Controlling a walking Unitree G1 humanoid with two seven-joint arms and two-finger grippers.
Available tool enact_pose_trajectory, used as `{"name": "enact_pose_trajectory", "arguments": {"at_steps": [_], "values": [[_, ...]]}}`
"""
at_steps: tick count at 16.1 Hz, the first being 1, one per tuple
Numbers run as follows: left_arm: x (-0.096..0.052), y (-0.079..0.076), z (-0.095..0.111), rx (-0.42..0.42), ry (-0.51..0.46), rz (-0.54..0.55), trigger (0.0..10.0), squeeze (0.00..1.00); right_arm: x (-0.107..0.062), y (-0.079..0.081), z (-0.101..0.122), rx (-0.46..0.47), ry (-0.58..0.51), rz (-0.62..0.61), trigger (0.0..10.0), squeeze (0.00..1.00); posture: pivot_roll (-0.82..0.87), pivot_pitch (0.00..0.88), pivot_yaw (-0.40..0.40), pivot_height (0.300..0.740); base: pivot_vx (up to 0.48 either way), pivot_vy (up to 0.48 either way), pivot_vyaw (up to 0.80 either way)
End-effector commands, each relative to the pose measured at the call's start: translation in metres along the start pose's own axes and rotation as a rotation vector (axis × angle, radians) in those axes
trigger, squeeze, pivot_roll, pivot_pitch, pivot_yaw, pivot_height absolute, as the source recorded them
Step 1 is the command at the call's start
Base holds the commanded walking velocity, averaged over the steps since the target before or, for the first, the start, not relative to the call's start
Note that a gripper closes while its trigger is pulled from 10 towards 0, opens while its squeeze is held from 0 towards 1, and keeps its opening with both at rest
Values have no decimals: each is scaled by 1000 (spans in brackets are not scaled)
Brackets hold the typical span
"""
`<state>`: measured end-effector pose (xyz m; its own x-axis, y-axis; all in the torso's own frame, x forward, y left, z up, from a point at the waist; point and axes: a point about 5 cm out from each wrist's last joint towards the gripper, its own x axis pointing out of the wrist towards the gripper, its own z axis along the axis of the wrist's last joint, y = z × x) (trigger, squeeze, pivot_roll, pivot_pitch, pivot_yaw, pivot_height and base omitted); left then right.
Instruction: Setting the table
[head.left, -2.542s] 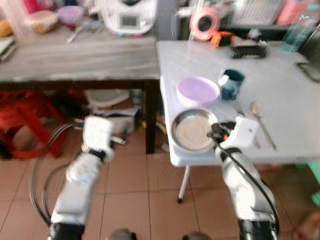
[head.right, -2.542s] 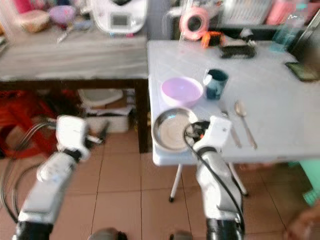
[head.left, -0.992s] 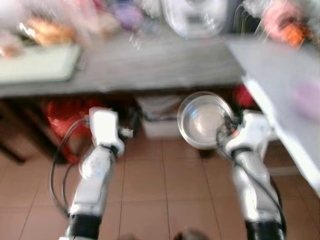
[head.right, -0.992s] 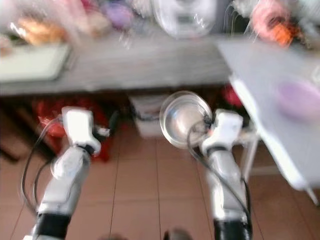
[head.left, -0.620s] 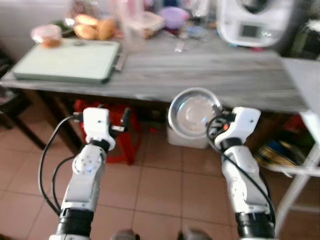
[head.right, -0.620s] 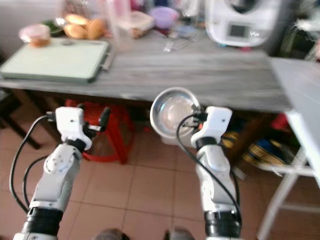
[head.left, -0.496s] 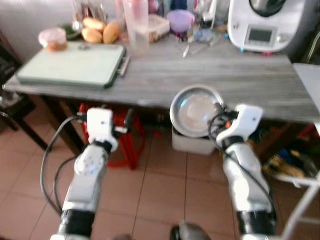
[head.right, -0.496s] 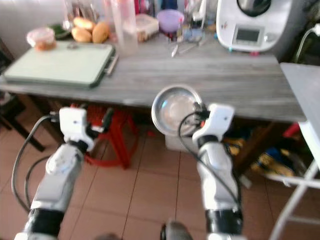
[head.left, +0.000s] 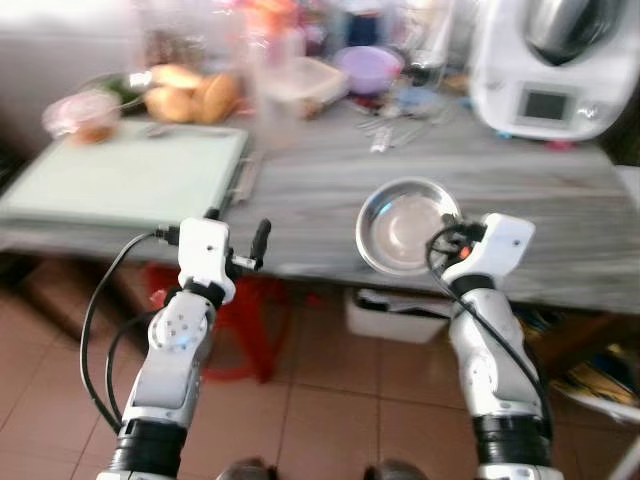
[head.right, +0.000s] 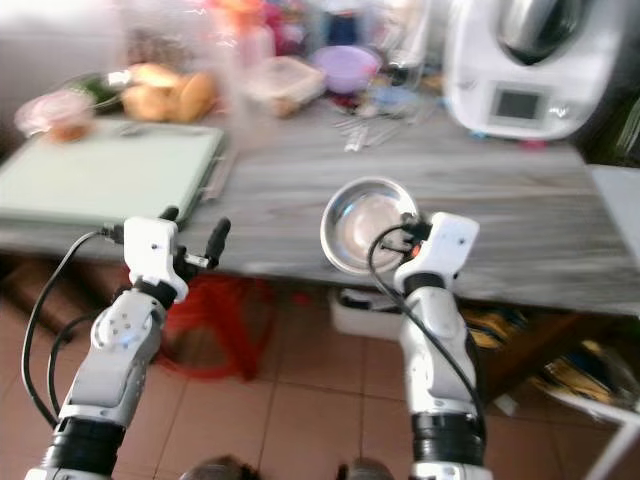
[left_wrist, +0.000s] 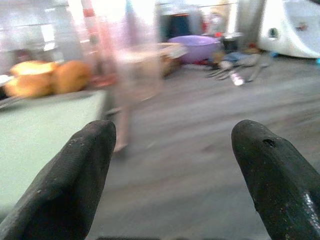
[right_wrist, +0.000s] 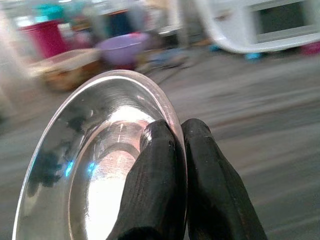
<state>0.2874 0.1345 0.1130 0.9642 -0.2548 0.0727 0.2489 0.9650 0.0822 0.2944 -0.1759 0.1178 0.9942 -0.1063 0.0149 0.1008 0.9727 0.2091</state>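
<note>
The right end effector (head.right: 412, 232) is pinching the rim of a stainless steel plate (head.right: 362, 225), one black finger (right_wrist: 152, 185) lying inside the dish and the other behind the rim, so that the plate is standing tilted with its hollow facing the camera. This edge grip is keeping the broad face clear of the fingers, probably so the plate can be laid flat without trapping them. The plate is hanging at about 11 o'clock from the right wrist, over the near edge of the grey wooden tabletop (head.right: 300, 170) and not touching it.

The left end effector (head.left: 238, 243) is hovering empty at about 9 o'clock from the plate, its two fingers spread wide apart, well short of the tabletop.

On the tabletop, a pale green cutting board (head.left: 125, 180) is lying at 10 o'clock from the plate, mangoes (head.left: 195, 98) beyond it. A purple bowl (head.left: 368, 68) and loose cutlery (head.left: 388, 133) are sitting at 12 o'clock, and a white kitchen machine (head.left: 555, 60) is standing at 1 o'clock. Judged from this, the plate is in transit and not yet set down.
</note>
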Motion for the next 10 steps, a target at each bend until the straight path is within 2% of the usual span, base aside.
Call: {"name": "enact_pose_trajectory", "arguments": {"at_steps": [1,3,4,5,6,8,10], "values": [[1,-6,4,15,-17,-13,10000,0,1,-8,4,-8,-17,-34,10000,0,2,0,10,740,0,0,0],[-5,-1,1,38,-5,36,10000,0,1,-9,3,5,-13,-46,10000,0,8,0,9,740,0,0,0],[-7,0,-1,5,15,60,10000,0,1,-12,0,-40,6,-70,10000,0,11,0,8,740,0,0,0],[-10,2,-4,-10,44,89,10000,0,2,-17,-7,-29,48,-107,10000,0,16,0,7,740,0,0,0],[-12,4,-5,0,53,105,10000,0,2,-19,-11,-9,77,-123,10000,0,17,0,7,740,0,0,0],[-23,21,-9,51,114,258,10000,0,5,-13,-15,62,113,-88,10000,0,19,0,12,740,0,0,0],[-31,30,-13,65,145,306,10000,0,7,-8,-16,100,130,-65,10000,0,27,0,11,740,0,0,0]]}}
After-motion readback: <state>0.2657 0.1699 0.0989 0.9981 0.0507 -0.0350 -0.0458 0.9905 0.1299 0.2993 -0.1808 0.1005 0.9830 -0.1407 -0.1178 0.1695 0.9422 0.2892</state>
